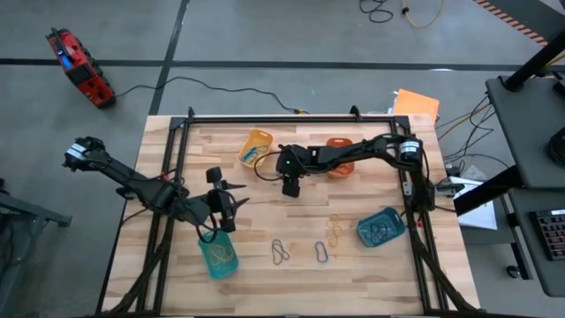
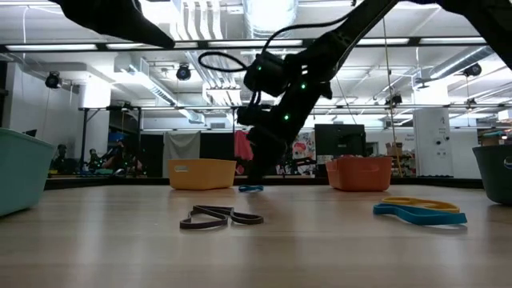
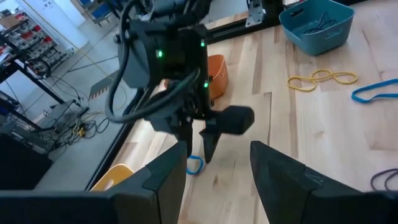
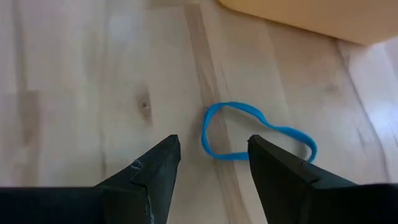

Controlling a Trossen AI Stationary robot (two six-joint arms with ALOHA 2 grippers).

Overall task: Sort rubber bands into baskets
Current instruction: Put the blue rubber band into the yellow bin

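My right gripper (image 1: 290, 185) is open and points down at the table between the yellow basket (image 1: 256, 146) and the orange basket (image 1: 340, 163). A blue rubber band (image 4: 255, 132) lies flat on the wood just beyond its fingertips (image 4: 211, 158); it also shows in the low view (image 2: 250, 189). My left gripper (image 1: 222, 205) is open and empty, just beyond the far end of the teal-green basket (image 1: 217, 254), which holds some bands. The blue-teal basket (image 1: 381, 227) stands at the right and also holds bands.
Loose bands lie on the near half of the table: a grey one (image 1: 280, 252), a blue one (image 1: 321, 253) and yellow ones (image 1: 335, 231). The right arm reaches over the orange basket. A black frame rail (image 1: 291, 117) runs along the table's far edge.
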